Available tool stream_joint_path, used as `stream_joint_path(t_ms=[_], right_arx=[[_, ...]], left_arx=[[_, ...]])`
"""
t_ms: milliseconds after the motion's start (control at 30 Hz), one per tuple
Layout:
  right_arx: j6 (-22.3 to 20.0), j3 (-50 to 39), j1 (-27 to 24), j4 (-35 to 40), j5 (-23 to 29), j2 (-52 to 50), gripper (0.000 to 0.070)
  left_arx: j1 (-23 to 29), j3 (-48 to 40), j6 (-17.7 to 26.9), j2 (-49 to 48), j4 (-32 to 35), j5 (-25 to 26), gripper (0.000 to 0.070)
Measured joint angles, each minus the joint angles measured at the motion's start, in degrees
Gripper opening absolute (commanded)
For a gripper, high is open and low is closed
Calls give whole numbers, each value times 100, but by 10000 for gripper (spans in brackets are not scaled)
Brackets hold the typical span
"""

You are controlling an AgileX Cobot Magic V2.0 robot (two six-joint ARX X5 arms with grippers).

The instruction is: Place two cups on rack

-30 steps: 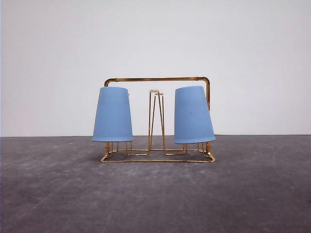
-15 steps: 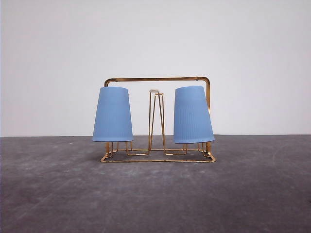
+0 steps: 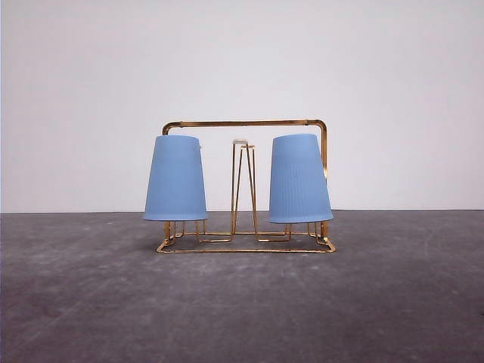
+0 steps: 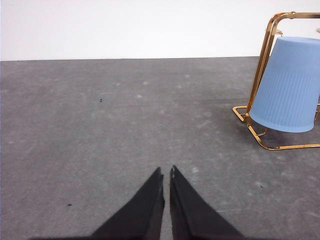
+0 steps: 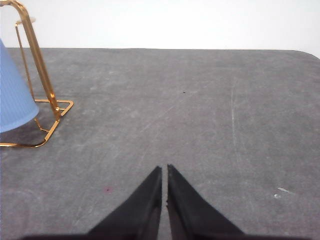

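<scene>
The gold wire cup rack [image 3: 246,227] stands on the dark grey table [image 3: 242,302] in front of a plain white wall [image 3: 242,60], and serves here as the landmark. Two light-blue ribbed plastic cups hang upside down on its pegs, rims downward and clear of the wire base: the left cup [image 3: 175,178] sits over the pegs at the rack's left end and looks upright, while the right cup [image 3: 300,179] sits over the pegs at the right end and leans slightly, its closed top tipped toward the rack's centre. Between the two cups the middle pair of pegs [image 3: 243,185] stands bare, one of them showing a white tip, and the rectangular frame handle [image 3: 246,123] arches behind and just above both cup tops. No brand, label or writing can be read on either cup or on the rack. The table around the rack carries only faint pale scuffs and small dark specks, and nothing stands between the camera and the rack in the front view. In the left wrist view the left gripper [image 4: 166,172] is over bare table well apart from the rack, its black fingers pressed together with only a hairline gap and holding nothing; the left cup and that end of the rack lie beyond it. In the right wrist view the right gripper [image 5: 164,170] is likewise pressed together and empty, well apart from the rack's other end.
</scene>
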Motion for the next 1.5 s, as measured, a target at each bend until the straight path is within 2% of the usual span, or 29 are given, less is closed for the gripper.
stream_joint_path(t_ms=[1500], right_arx=[[0, 2, 0, 1, 0, 0, 17]], left_arx=[[0, 0, 0, 0, 0, 0, 0]])
